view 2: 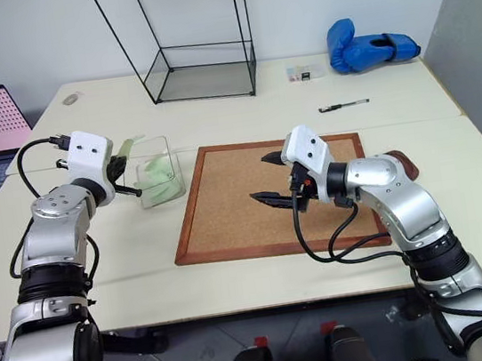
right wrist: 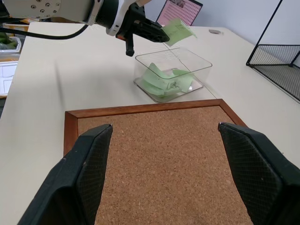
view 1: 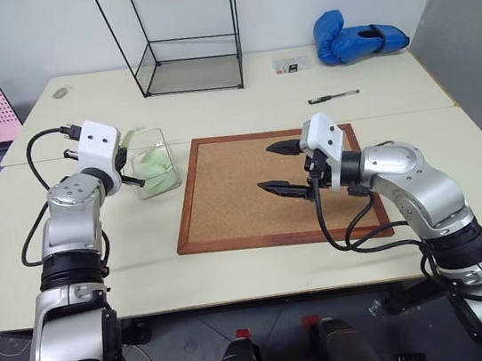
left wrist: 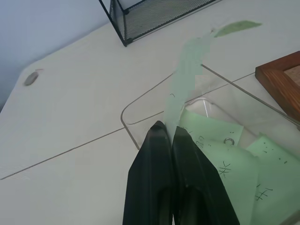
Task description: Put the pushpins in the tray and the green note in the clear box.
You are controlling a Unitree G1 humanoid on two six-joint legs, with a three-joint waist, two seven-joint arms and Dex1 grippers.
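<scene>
The left gripper (left wrist: 169, 133) is pinching the green note (left wrist: 186, 77) between its closed fingers, holding the slip just beside the near rim of the clear box (view 1: 156, 161), with most of the paper standing up and curling away from the fingertips. The chief risk is a release made too soon: the note is thin and light, and if the fingers are opening while the paper is hanging over the rim instead of the opening, it is likely to be sliding down the outside wall onto the table (view 1: 240, 109). It may also be clinging to one finger and coming back out with the hand. The box looks light, so a nudge from the fingers could be pushing it toward the cork board (view 1: 251, 188). The right gripper (view 1: 279, 169) is hovering over the cork board with its fingers spread wide, holding nothing. The pushpins cannot be made out.
</scene>
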